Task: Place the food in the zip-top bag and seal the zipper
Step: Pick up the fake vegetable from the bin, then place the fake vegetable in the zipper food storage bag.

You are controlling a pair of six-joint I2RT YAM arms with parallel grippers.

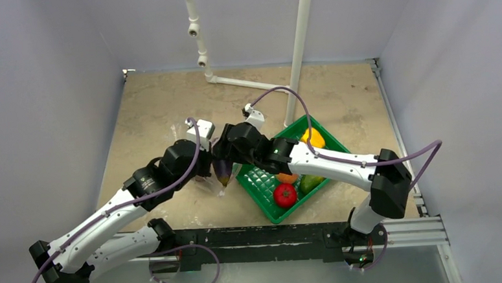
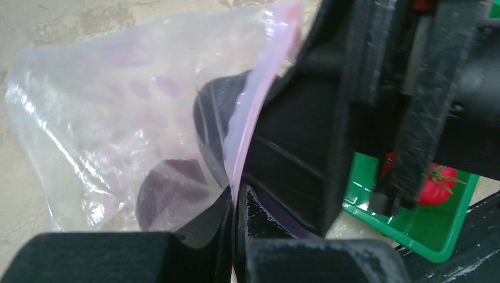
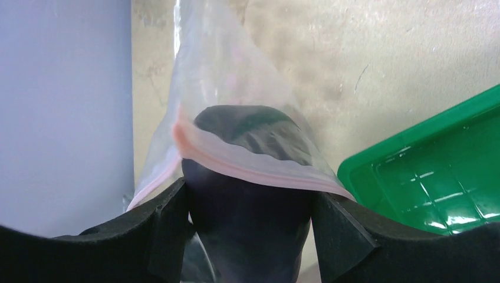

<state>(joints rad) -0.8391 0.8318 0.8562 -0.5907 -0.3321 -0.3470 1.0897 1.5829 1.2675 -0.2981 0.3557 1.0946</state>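
The right gripper [image 3: 249, 200] clasps the purple eggplant [image 3: 247, 227], its tip inside the zip-top bag [image 3: 236, 71] just left of the green tray [image 3: 436, 171]. The left gripper [image 2: 233, 203] pinches the zipper [image 2: 259, 100], holding the mouth up. Loading is in hand. The next move, I judge, calls for letting go deeper inside.

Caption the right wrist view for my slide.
Right hand holds purple eggplant partway into the clear bag, past its pink zipper; green tray alongside.

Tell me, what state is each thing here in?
zip-top bag, open
zipper, unsealed
eggplant, partly inside the bag's mouth
left gripper, shut on the bag's zipper edge
right gripper, shut on the eggplant
tomato, lying in the green tray
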